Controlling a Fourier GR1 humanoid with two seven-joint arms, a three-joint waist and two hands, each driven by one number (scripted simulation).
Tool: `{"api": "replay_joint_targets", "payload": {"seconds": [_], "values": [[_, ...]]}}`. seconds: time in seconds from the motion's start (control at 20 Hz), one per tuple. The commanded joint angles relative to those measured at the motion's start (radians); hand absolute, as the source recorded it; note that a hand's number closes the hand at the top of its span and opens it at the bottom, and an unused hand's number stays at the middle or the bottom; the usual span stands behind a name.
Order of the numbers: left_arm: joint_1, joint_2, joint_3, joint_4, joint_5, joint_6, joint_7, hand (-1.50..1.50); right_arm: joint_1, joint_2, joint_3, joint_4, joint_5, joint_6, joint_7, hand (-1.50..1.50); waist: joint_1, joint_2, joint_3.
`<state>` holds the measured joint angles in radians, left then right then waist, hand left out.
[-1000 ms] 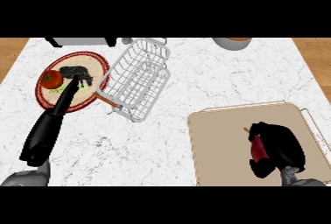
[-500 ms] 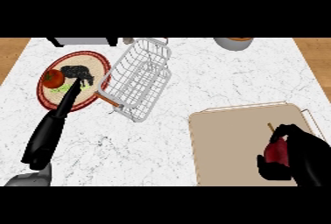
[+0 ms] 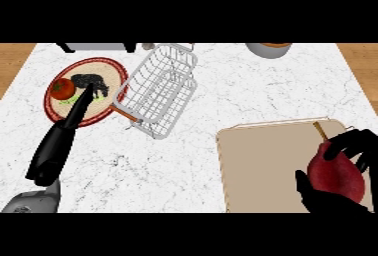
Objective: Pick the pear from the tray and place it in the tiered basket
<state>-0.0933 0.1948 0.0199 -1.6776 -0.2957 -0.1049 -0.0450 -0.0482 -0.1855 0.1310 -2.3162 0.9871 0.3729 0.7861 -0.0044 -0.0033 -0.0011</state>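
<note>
Right hand is curled round the red pear, holding it up above the right side of the tray. A wrap-around hold makes sense for a fruit that rolls. The tiered basket sits well left of the tray and farther back, so a long carry looks due. Left hand is parked over a plate, far left of the tray and out of the lane; spread or closed, I can't tell.
</note>
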Motion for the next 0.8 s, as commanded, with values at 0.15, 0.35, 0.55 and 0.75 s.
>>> {"api": "replay_joint_targets", "payload": {"seconds": [0.15, 0.35, 0.55, 0.75], "values": [[0.013, 0.006, -0.006, -0.036, -0.003, -0.02, 0.009, 0.0, -0.356, 0.055, 0.012, -0.021, -0.039, 0.156, 0.155, 1.5, 0.017, 0.002, 0.0], [0.03, -0.033, -0.036, -0.021, -0.037, 0.019, -0.023, 0.0, -0.582, 0.149, 0.081, 0.027, 0.0, 0.236, 0.291, 1.5, 0.015, 0.0, -0.001], [-0.013, -0.009, -0.008, 0.025, -0.01, -0.016, -0.029, 0.0, -0.793, 0.183, 0.021, 0.3, -0.039, 0.119, 0.317, 1.5, 0.022, 0.004, -0.001], [0.024, -0.033, -0.038, -0.024, -0.029, -0.004, 0.003, 0.0, -0.915, 0.184, 0.051, 0.422, -0.068, 0.045, 0.424, 1.5, 0.027, 0.001, 0.0]]}}
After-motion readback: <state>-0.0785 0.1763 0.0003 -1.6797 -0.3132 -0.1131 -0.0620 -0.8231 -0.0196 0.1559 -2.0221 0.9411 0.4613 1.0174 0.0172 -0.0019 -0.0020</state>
